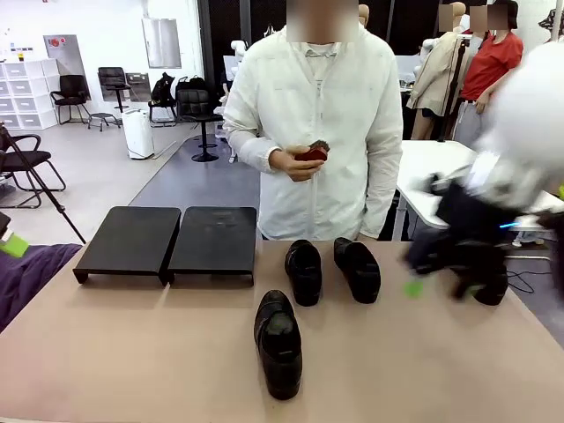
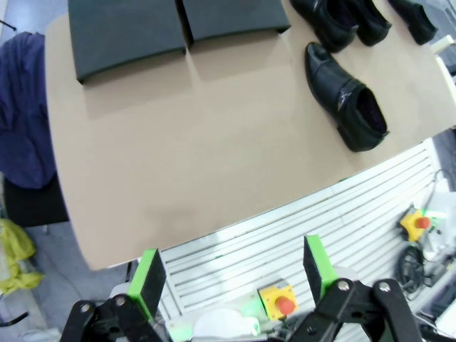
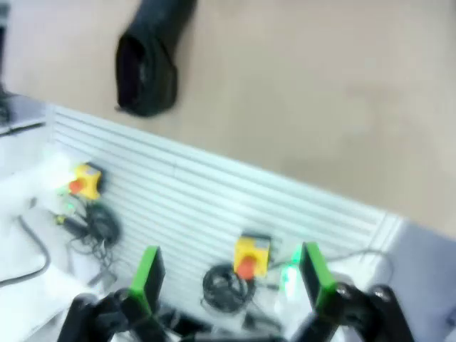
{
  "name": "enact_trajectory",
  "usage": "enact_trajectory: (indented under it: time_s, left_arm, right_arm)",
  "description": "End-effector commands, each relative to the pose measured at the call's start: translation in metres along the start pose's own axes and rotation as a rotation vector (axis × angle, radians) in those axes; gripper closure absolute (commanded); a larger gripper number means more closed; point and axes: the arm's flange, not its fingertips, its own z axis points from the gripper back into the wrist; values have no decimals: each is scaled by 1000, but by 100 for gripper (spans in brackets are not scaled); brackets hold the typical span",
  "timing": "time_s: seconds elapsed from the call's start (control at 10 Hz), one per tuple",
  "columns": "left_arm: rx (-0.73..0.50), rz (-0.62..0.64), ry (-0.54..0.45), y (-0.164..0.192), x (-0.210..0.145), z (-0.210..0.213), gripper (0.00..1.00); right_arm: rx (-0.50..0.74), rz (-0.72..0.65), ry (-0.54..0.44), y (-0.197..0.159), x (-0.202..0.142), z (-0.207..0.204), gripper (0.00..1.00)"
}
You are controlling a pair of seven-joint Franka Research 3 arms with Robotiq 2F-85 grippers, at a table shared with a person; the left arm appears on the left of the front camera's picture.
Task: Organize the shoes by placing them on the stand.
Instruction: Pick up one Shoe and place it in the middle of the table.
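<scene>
Both grippers spread, shoes lying on the table beside the stand.
We see the left gripper (image 2: 231, 274) and the right gripper (image 3: 231, 278) each with green pads held well apart and nothing between them. The stand (image 1: 167, 240) sits at the far left of the table (image 1: 132, 352). The shoes (image 1: 278, 342) lie on the tabletop to its right, two side by side near the person (image 1: 317, 115) and one closer to us.

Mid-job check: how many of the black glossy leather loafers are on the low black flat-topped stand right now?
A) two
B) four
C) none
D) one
C: both sections of the low black flat-topped stand are bare; the black glossy leather loafers sit on the tan tabletop beside it.
</scene>
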Motion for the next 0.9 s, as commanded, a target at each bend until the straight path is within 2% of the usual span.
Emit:
enact_trajectory:
  time_s: [0.0,0.2,0.4,0.5,0.6,0.8]
  left_arm:
    - [-10,-4,1,0,-1,1,0]
    - [-10,-4,1,0,-1,1,0]
    - [-10,-4,1,0,-1,1,0]
    - [-10,-4,1,0,-1,1,0]
    - [-10,-4,1,0,-1,1,0]
    - [-10,-4,1,0,-1,1,0]
  right_arm:
    - [100,-86,-57,-70,-21,63,0]
    - [191,-197,-214,-127,-66,97,0]
    - [396,-261,-470,-168,-104,108,0]
    - [408,-259,-481,-173,-104,102,0]
    - [307,-292,-336,-166,-104,122,0]
    - [307,-292,-336,-166,-104,122,0]
